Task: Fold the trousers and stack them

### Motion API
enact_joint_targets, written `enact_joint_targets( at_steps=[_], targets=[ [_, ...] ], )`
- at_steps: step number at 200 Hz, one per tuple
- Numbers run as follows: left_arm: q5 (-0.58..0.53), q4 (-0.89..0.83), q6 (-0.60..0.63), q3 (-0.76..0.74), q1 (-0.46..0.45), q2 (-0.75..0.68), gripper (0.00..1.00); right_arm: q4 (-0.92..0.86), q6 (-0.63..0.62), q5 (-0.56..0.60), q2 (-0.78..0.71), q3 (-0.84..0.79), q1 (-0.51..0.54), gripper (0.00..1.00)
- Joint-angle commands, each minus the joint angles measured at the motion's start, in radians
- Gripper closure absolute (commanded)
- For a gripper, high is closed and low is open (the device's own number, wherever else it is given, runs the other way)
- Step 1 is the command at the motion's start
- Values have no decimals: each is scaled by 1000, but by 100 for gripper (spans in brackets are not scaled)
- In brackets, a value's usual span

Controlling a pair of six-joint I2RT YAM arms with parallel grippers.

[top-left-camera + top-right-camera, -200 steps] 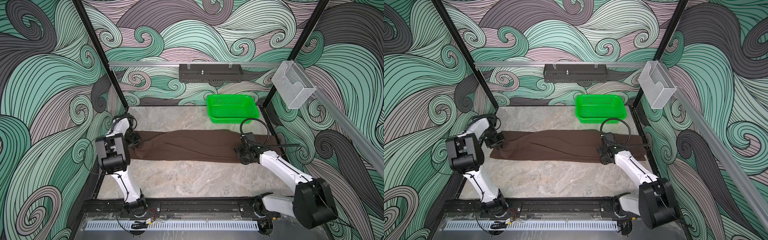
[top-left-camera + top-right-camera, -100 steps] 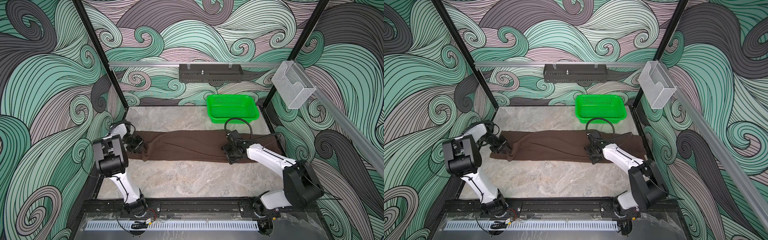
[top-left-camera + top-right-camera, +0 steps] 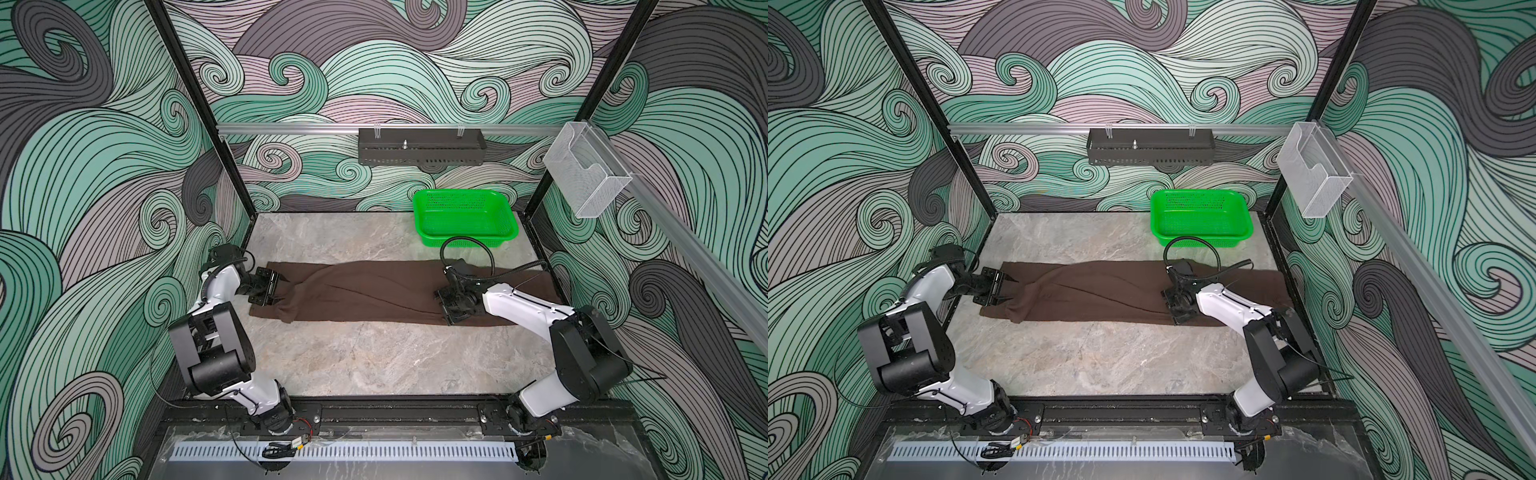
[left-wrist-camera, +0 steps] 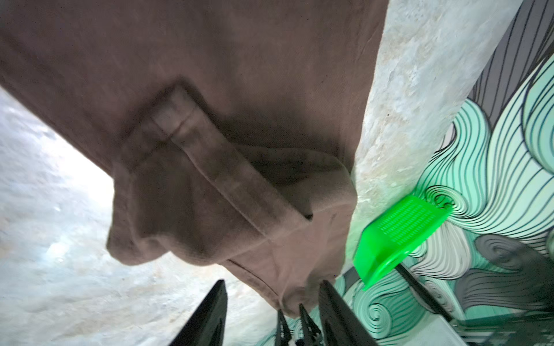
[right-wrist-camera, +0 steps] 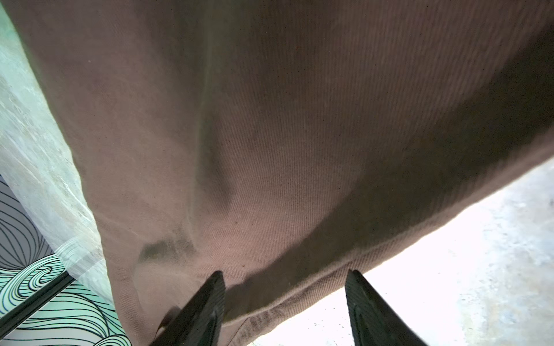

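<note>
Right gripper [image 5: 283,278] slid inward along the trousers [image 3: 1100,291]; like the left gripper [image 3: 1014,288], its jaws stand apart, likely repositioning to fold

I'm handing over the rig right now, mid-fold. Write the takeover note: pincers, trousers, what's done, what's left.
Left pincer: open, at the rumpled left end of the trousers, not gripping.
Right pincer: open, low over their near edge towards the right end, not gripping.
Trousers: one long strip lying across the table, nearer than the green basket and apart from it.
Done: apparently laid leg on leg, lengthwise.
Left: fold the strip end to end, then stack it.
</note>
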Motion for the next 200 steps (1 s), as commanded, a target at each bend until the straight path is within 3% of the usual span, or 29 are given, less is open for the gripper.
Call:
enact_joint_targets(
  at_steps=[1, 22, 47, 70, 76, 99, 175, 200],
  targets=[
    [25, -19, -172, -38, 5, -5, 53, -10, 19, 15, 12, 17, 7, 35],
    [58, -57, -242, -42, 6, 19, 55, -10, 15, 23, 9, 23, 11, 36],
    [26, -1, -379, -100, 15, -68, 52, -6, 8, 27, 9, 29, 12, 36],
    [-85, 8, -473, -135, 23, -187, 45, -1, 6, 21, 10, 27, 11, 36],
    [-108, 5, -488, -140, 26, -202, 40, 0, 6, 21, 10, 27, 11, 36],
    [-132, 26, -524, -165, 33, -205, 29, 10, 2, 18, 12, 26, 11, 36],
    [-139, 155, -578, -216, 33, -37, 35, 32, -1, 15, 21, 11, 12, 36],
    [-147, 193, -576, -230, 33, 3, 44, 39, -2, 14, 27, 5, 12, 36]
  ],
)
